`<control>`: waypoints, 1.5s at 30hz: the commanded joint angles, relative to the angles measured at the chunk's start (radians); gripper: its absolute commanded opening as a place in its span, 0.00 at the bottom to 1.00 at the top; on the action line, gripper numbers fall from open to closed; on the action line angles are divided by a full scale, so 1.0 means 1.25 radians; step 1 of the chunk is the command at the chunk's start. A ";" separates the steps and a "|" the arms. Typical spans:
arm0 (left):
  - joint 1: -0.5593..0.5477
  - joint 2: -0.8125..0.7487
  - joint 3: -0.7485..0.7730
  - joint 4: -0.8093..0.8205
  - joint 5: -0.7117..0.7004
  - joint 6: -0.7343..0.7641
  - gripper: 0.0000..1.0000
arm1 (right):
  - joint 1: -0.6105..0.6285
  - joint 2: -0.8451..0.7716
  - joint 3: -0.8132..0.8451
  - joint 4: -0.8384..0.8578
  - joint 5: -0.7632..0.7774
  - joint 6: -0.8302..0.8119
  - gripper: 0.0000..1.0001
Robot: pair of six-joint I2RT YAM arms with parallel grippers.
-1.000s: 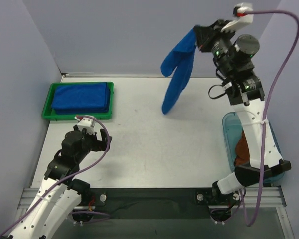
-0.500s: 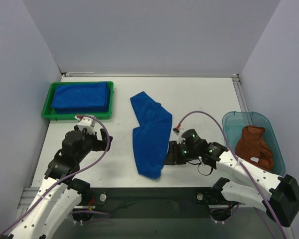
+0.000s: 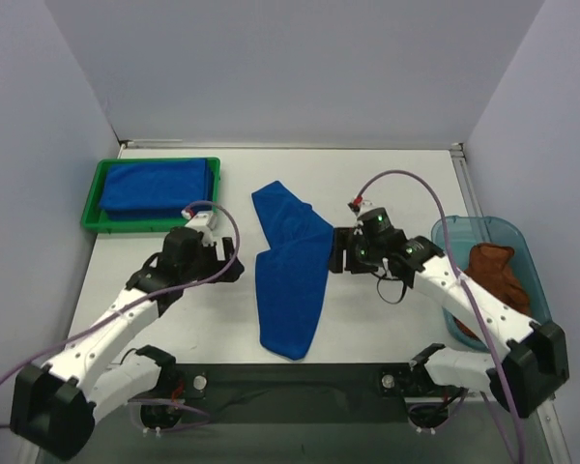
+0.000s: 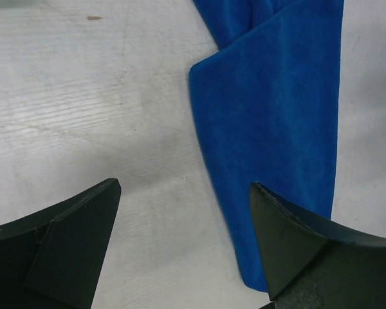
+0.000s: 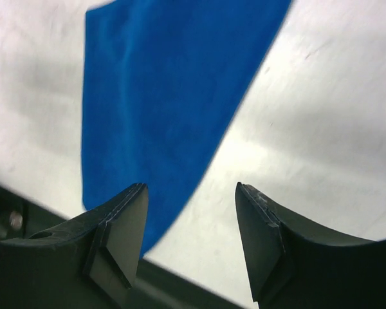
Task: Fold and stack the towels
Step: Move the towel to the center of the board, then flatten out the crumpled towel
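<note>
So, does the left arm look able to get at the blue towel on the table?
Probably yes: the left gripper hovers open right beside the blue towel, which lies spread out with nothing on it or in between.

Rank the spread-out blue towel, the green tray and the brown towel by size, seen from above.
Tied first: spread blue towel and green tray, about alike; towel longer, tray wider.
Last: rust-brown towel, clearly smallest, though the right arm hides part.
</note>
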 commanded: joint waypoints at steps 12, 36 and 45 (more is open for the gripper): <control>-0.153 0.523 0.154 0.304 -0.079 -0.080 0.77 | -0.064 0.187 0.032 0.157 0.028 -0.082 0.56; -0.595 0.628 0.562 0.151 -0.181 0.032 0.20 | -0.173 -0.354 -0.087 0.097 0.344 -0.126 0.57; -0.644 0.529 0.435 0.224 -0.152 -0.003 0.63 | -0.180 -0.521 -0.151 0.070 0.496 -0.091 0.58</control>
